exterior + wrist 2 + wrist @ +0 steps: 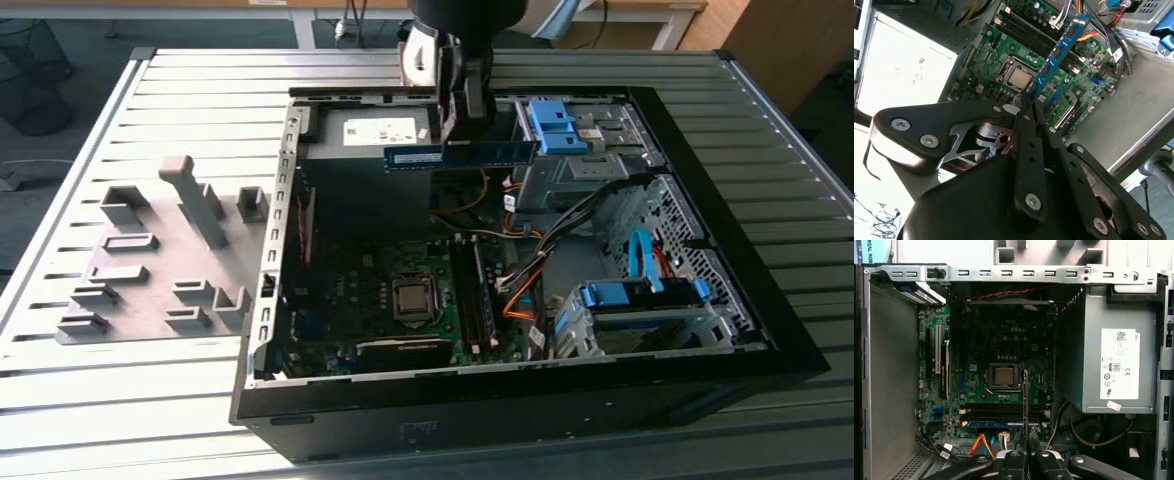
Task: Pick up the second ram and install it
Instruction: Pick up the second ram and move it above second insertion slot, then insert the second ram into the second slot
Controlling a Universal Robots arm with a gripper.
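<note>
The second ram [461, 154] is held edge-on in the closed jaws of the gripper [1026, 107], high above the open computer case [274, 250]. It is judged light, stiff and fragile; it is best gripped by its bare long edges, clear of the contacts.

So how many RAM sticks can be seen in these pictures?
2. The second ram is held by the gripper above the open case; another stick sits in a motherboard slot near the processor. More could be hidden.
</note>
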